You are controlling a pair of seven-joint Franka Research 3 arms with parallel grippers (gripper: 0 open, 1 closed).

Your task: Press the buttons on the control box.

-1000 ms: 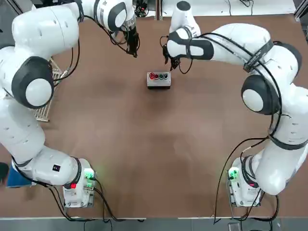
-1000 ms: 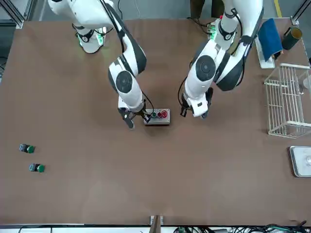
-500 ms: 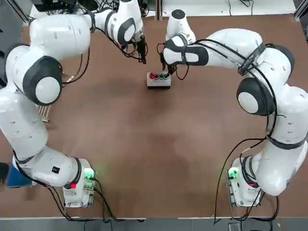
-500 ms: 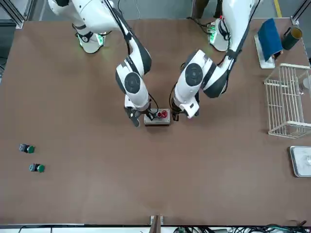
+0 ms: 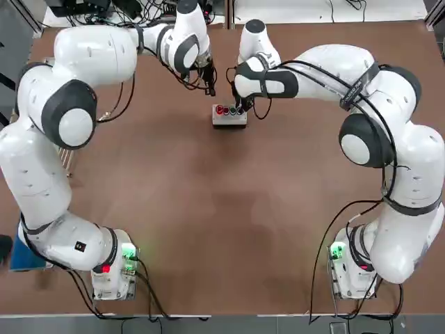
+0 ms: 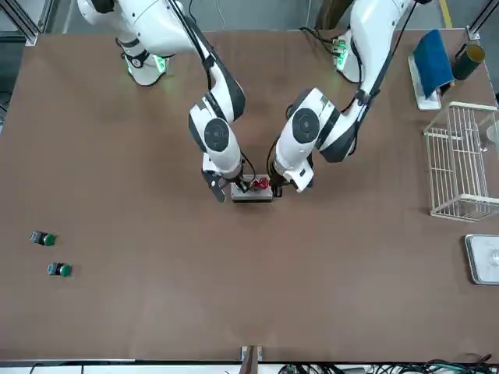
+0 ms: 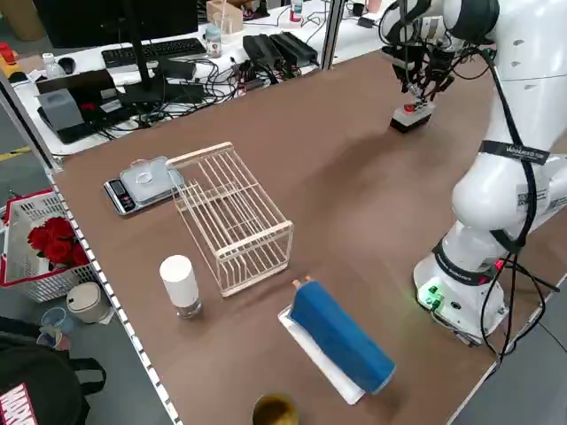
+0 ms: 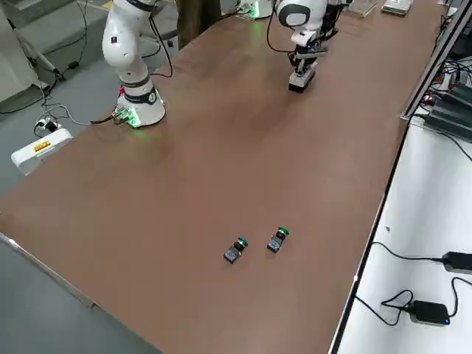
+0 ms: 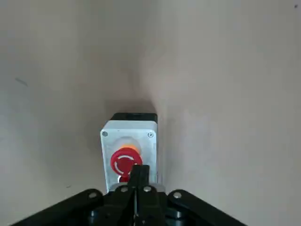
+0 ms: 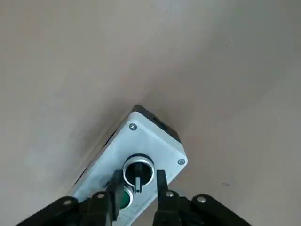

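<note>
The control box [image 5: 229, 117] is a small light grey box at the far middle of the table. Its buttons [image 5: 231, 110] run in a row: a larger red one [image 9: 123, 161], a smaller red one, a green one, and a dark one [image 10: 138, 171] at the other end. My left gripper [image 5: 211, 88] is shut, its joined fingertips [image 9: 138, 172] hanging just over the near edge of the larger red button. My right gripper [image 5: 241, 105] hovers over the dark end button. Its fingers [image 10: 161, 181] stand a little apart on either side of it, holding nothing. In the front view both grippers flank the control box [image 6: 252, 190].
A white wire rack [image 6: 464, 160] lies at my left side of the table, with a scale [image 7: 142, 183], a white cylinder [image 7: 180, 283] and a blue roll [image 7: 341, 335] near it. Two loose green-topped button pieces [image 6: 43, 239] [image 6: 58, 269] lie far off on my right.
Both grippers have closed in on the control box from either side and now hang over its two ends. The right fingers have drawn closer together.
</note>
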